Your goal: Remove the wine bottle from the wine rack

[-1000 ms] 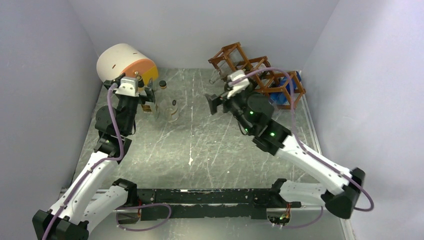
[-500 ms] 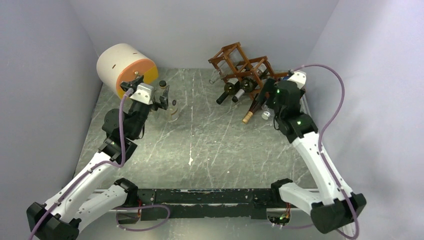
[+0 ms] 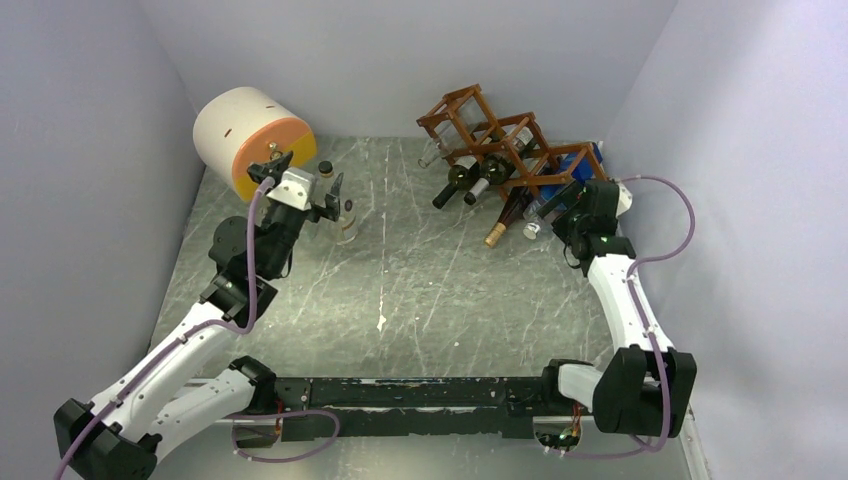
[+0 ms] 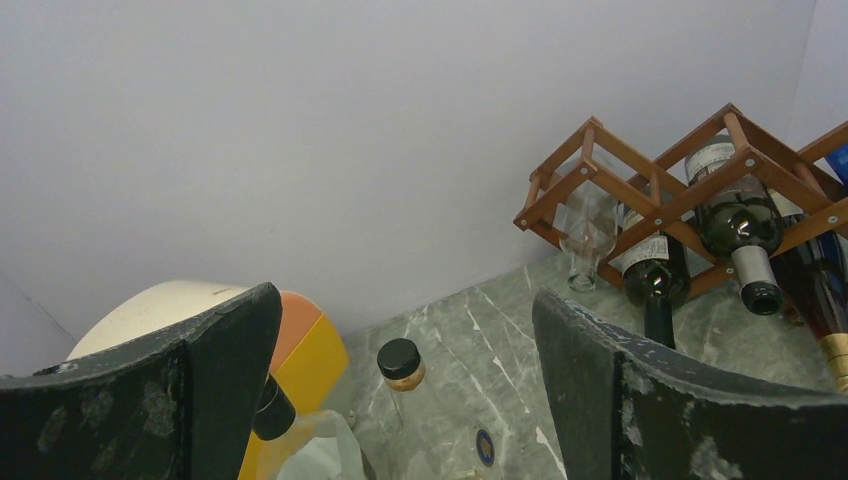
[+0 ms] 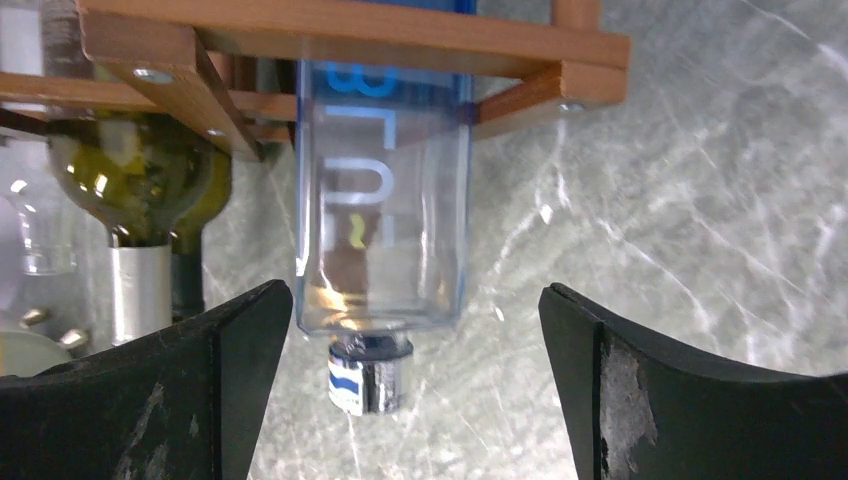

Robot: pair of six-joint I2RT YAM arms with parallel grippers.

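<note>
Since the clear blue-lettered bottle (image 5: 380, 200) lay neck-out in the wine rack's (image 5: 350, 25) right-end cubby, right end effector (image 5: 412, 290) hung facing it, spread wide, empty | left end effector (image 4: 405, 295): agape, empty, well apart from rack.

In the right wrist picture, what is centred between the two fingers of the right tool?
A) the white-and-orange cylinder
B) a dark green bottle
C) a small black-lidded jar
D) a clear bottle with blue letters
D: the clear bottle with blue letters pokes out of the wine rack, midway between the fingers of the open right tool.
</note>
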